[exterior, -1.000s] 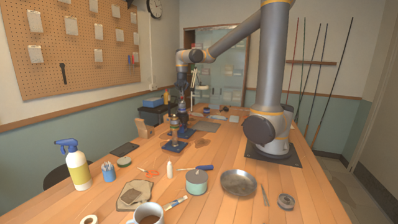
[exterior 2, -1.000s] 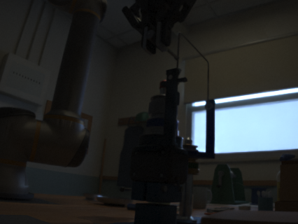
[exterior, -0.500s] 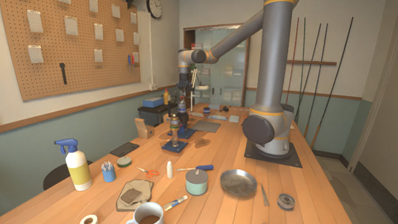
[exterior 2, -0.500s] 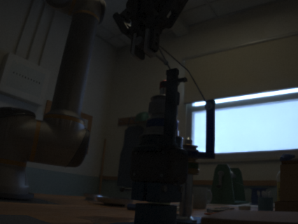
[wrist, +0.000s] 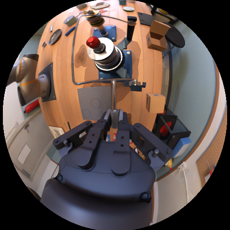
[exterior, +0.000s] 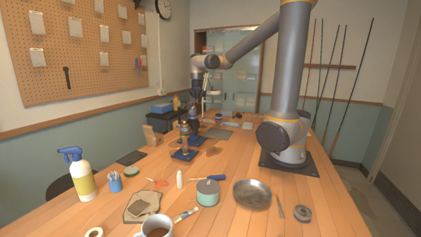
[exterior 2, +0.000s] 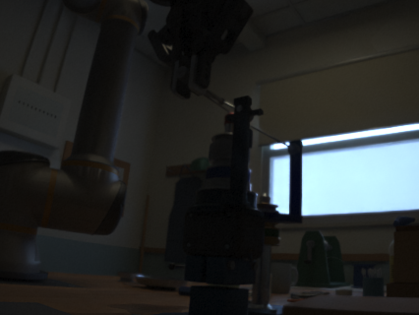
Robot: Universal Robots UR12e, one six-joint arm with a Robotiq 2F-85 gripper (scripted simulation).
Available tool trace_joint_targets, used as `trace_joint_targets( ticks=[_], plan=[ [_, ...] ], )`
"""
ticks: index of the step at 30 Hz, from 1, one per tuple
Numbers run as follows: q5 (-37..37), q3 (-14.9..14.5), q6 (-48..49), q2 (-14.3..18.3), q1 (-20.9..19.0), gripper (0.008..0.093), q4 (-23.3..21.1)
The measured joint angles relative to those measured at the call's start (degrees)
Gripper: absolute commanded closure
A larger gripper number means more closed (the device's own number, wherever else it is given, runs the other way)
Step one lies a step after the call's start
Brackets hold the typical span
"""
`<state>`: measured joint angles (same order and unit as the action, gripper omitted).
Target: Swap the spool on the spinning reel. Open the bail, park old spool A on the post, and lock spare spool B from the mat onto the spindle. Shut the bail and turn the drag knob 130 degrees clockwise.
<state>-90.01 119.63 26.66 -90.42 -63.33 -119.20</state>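
Note:
The reel's lower body is hidden under its spool in the wrist camera. The spinning reel [exterior: 192, 121] stands upright on a blue base at the bench's far middle. A silver spool [wrist: 107, 56] with a red drag knob [wrist: 93, 42] sits on its spindle. Another spool [exterior: 184, 130] rests on the post [exterior: 185, 146] with a blue base, nearer the side camera. The grey mat [wrist: 94, 103] beside the reel is empty, showing two round outlines. The wire bail [wrist: 76, 43] loops around the spool. Its short stem [wrist: 114, 95] runs to my gripper [wrist: 114, 115], which is above the reel and clamped on the bail.
A cardboard box [exterior: 152, 135] stands left of the post. A metal dish [exterior: 252, 192], a teal tin [exterior: 208, 192], scissors [exterior: 158, 182], a mug [exterior: 157, 226] and a spray bottle [exterior: 81, 174] crowd the near bench. My arm's base [exterior: 286, 144] is on the right.

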Motion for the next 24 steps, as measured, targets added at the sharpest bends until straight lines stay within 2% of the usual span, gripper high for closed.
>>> trace_joint_targets(
  ticks=[24],
  plan=[
    [0.01, 2.09, 0.30, 0.60, 0.30, 0.0934, -2.71]
  ],
)
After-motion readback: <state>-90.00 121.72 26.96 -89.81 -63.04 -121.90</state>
